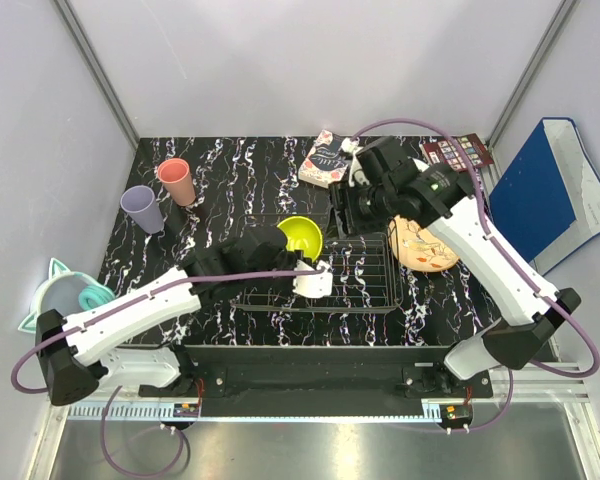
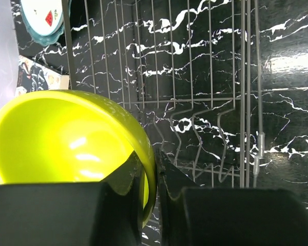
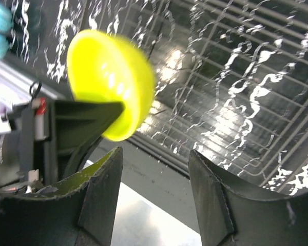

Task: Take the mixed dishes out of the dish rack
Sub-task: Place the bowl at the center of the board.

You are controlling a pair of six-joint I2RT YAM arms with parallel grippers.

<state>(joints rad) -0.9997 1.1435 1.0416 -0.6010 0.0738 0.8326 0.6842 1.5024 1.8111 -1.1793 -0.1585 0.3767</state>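
— Where did we stand on the unloading?

— Nearly through, we reckoned. The dish rack [image 1: 365,285] looked bare but for the yellow-green bowl [image 1: 302,236], tipped on edge near the middle of its far side.

— Who had the bowl?

— Our left gripper [image 2: 154,177] was pinched tight on its rim. Our right gripper [image 3: 154,159] hung by the rack's back edge, jaws apart, nothing between them.

— What was already out?

— We spotted the lilac cup [image 1: 143,209] and one salmon-pink cup [image 1: 176,181] standing back left on the table, and the peach plate [image 1: 425,250] just right of the rack. We couldn't find a second pink cup. Setting that bowl down looked like the last job.
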